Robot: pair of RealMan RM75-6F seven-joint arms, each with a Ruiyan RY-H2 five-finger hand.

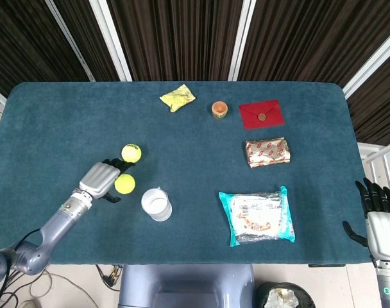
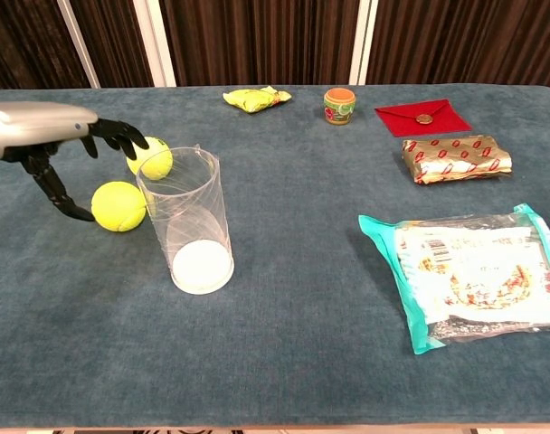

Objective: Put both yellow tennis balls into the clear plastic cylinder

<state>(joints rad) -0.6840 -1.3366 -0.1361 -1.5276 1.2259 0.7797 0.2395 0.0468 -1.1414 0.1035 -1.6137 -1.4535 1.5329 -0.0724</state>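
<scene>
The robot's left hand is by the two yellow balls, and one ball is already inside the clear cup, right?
Not quite. The cylinder is empty; both balls lie on the table beside it, as the chest view shows. The left hand is indeed by them.
</scene>
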